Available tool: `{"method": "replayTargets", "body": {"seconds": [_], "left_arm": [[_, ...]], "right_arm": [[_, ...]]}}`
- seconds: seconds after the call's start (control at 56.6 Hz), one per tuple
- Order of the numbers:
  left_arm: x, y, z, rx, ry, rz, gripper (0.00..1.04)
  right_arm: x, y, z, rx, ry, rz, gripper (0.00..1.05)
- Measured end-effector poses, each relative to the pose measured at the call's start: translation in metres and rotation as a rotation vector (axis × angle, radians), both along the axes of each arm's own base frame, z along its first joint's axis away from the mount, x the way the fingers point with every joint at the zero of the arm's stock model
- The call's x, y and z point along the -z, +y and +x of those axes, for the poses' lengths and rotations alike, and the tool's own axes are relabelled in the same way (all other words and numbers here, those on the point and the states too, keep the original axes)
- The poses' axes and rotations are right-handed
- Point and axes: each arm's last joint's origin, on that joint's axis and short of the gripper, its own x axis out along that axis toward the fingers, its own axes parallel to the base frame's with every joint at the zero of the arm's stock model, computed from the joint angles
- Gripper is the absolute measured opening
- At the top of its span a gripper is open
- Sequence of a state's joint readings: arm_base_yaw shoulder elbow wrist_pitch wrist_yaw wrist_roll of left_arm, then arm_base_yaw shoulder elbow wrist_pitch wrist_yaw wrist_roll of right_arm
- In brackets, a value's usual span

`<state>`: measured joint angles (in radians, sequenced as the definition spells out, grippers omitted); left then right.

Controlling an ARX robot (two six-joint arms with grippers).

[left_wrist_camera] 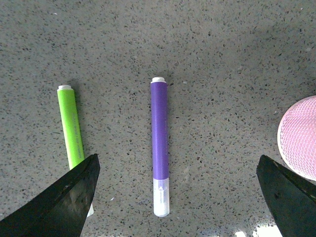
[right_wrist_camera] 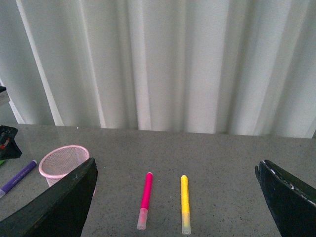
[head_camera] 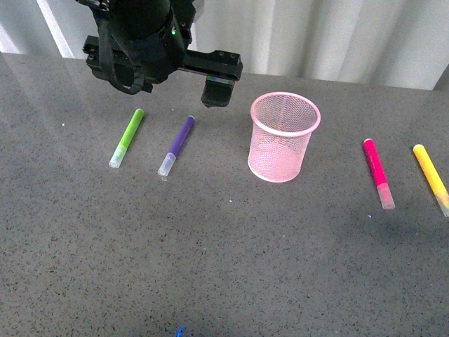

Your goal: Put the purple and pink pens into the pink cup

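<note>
The purple pen (head_camera: 177,144) lies on the grey table left of the pink mesh cup (head_camera: 283,137), cap toward me. The magenta-pink pen (head_camera: 378,173) lies right of the cup. My left gripper (left_wrist_camera: 177,197) is open and hangs above the purple pen (left_wrist_camera: 159,143), which lies between its spread fingers (left_wrist_camera: 64,202); the cup's rim (left_wrist_camera: 298,138) shows at the edge of that view. My left arm (head_camera: 151,49) shows at the top of the front view. My right gripper (right_wrist_camera: 175,207) is open, high up, with the pink pen (right_wrist_camera: 144,200) and the cup (right_wrist_camera: 61,163) below it.
A lime-green marker (head_camera: 127,137) lies left of the purple pen, also in the left wrist view (left_wrist_camera: 71,131). A yellow marker (head_camera: 431,177) lies right of the pink pen, also in the right wrist view (right_wrist_camera: 184,202). White curtains (right_wrist_camera: 158,64) hang behind the table.
</note>
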<state>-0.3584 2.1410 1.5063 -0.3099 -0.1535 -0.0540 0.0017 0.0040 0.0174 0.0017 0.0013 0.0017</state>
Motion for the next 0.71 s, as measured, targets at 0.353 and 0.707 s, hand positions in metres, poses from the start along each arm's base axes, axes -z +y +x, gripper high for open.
{"method": "replayTargets", "body": {"seconds": [0.353,0.707], "left_arm": [[0.031,0.005,0.025,0.016,0.041,0.046,0.98],[0.052,0.005,0.044,0.040,0.055,0.056,0.98]], "right_arm": [[0.000,0.000,0.000,0.000,0.000,0.000,0.98],[0.000,0.000,0.000,0.000,0.000,0.000,0.98]]}}
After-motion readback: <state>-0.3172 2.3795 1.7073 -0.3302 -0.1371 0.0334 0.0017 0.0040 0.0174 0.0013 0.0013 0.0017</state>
